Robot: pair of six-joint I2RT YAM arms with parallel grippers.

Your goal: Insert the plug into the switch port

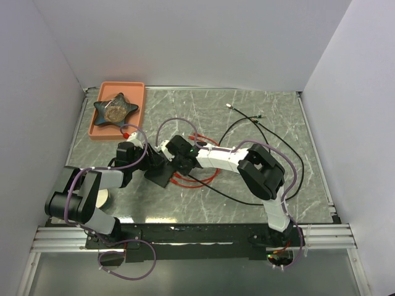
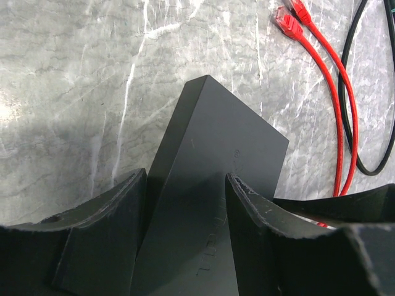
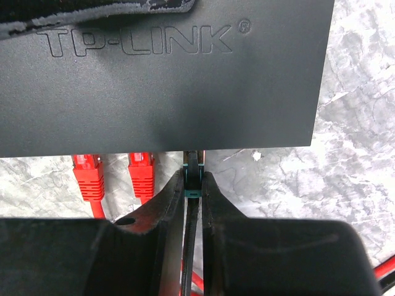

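Right end effector (image 3: 193,182) pinching plug (image 3: 194,161), TP-LINK switch (image 3: 166,92)

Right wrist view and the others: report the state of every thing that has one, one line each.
switch: clamped in the left tool, logo face up.
left tool: shut on the switch.
right tool: shut on the black plug.
black plug: pinched, tip at the switch's edge; seating hidden.
red plugs: two plugged into the switch, two loose on the table.
star-shaped dish: resting in the orange tray.

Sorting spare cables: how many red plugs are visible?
4. Two red plugs sit in the switch's ports, two lie loose on the table; others may hide underneath.
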